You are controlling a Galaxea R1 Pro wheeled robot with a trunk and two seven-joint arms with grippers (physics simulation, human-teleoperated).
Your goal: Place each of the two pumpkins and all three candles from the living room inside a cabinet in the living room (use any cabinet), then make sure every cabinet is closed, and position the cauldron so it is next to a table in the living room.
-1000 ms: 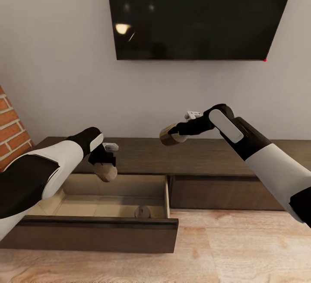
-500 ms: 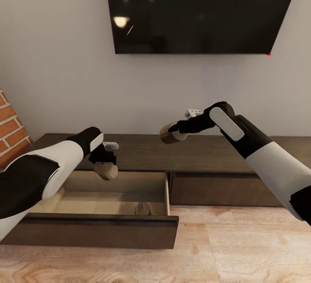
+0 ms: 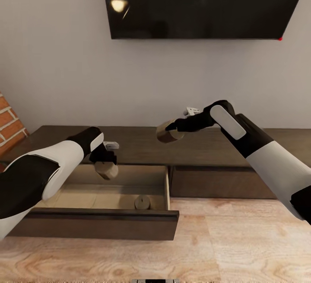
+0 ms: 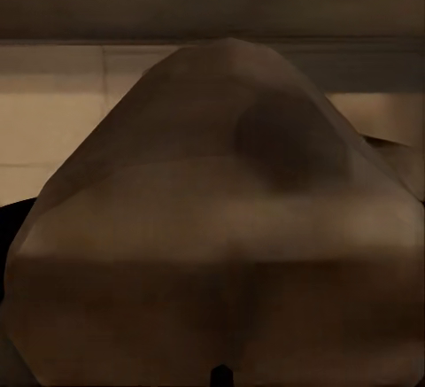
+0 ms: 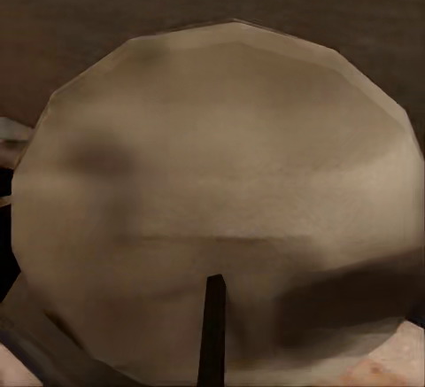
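Note:
The long dark-brown cabinet (image 3: 207,144) stands under the wall TV, with its left drawer (image 3: 103,220) pulled out to show a pale wood inside. One tan candle (image 3: 142,202) stands upright on the drawer floor near the front right corner. My left gripper (image 3: 105,167) is shut on a second candle (image 3: 106,170) and holds it over the open drawer; that candle (image 4: 212,254) looms close in the left wrist view. My right gripper (image 3: 170,131) is shut on a third candle (image 3: 164,133) above the cabinet top; its round end (image 5: 221,201) faces the right wrist camera.
A big black TV (image 3: 198,2) hangs on the white wall above the cabinet. A red brick wall (image 3: 11,123) juts in at the left. The right drawer front (image 3: 220,183) is closed. Light wood floor (image 3: 242,244) runs in front of the cabinet.
The camera has moved closer and tilted down: TV and cabinet sit higher in the picture. My right gripper with its candle has drifted slightly left. The left gripper still holds its candle over the drawer.

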